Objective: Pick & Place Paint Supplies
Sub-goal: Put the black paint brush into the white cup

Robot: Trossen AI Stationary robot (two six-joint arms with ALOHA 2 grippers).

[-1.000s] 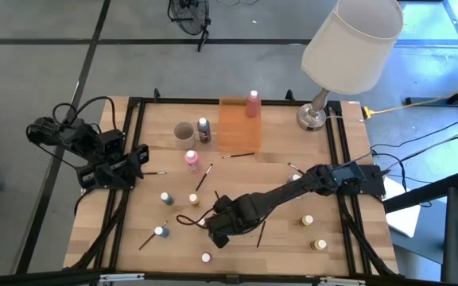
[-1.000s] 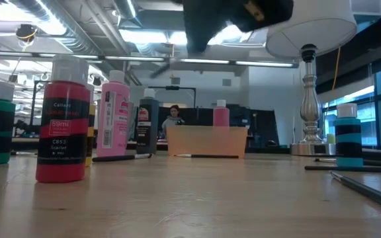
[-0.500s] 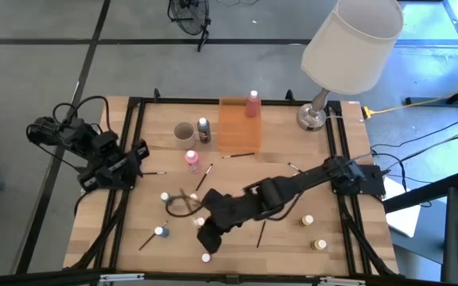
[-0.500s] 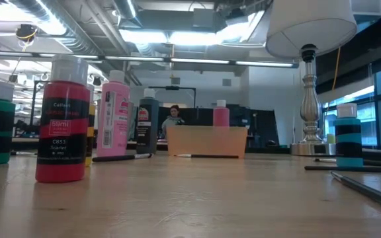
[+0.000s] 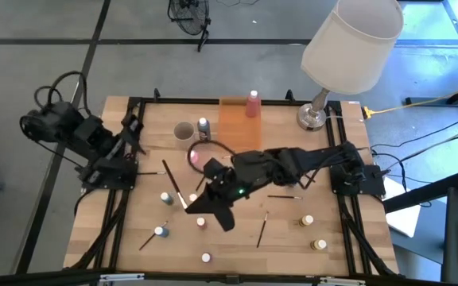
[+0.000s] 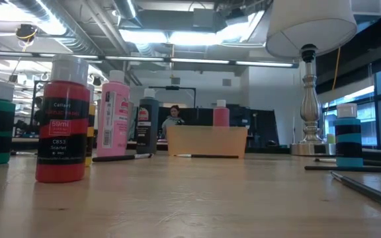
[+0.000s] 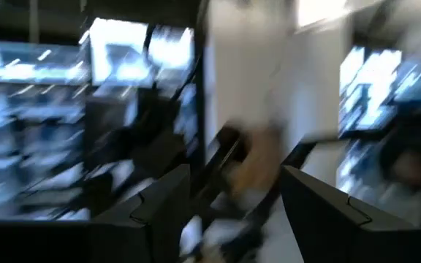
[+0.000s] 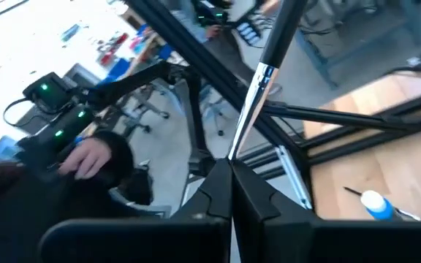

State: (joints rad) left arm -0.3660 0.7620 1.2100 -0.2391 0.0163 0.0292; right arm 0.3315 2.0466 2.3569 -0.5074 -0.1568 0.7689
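We see a thin dark paintbrush with a silver ferrule [image 8: 258, 80] pinched in the right gripper [image 8: 230, 169], whose fingers are fully closed on it, raised over the centre-left of the wooden table [image 5: 285, 238]. Around it stand a pink squeeze bottle [image 5: 192, 158] and small white-capped paint pots [image 5: 166, 198]. At the frame's left, the left gripper [image 7: 232, 212] hangs partly open and empty.

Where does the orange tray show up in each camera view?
High view: orange tray at the table's far edge, centre.
Low view: mid-picture, far across the table.
Left wrist view: too blurred to tell.
Right wrist view: not in it.
Shared landmark: the pink bottle standing at the tray.
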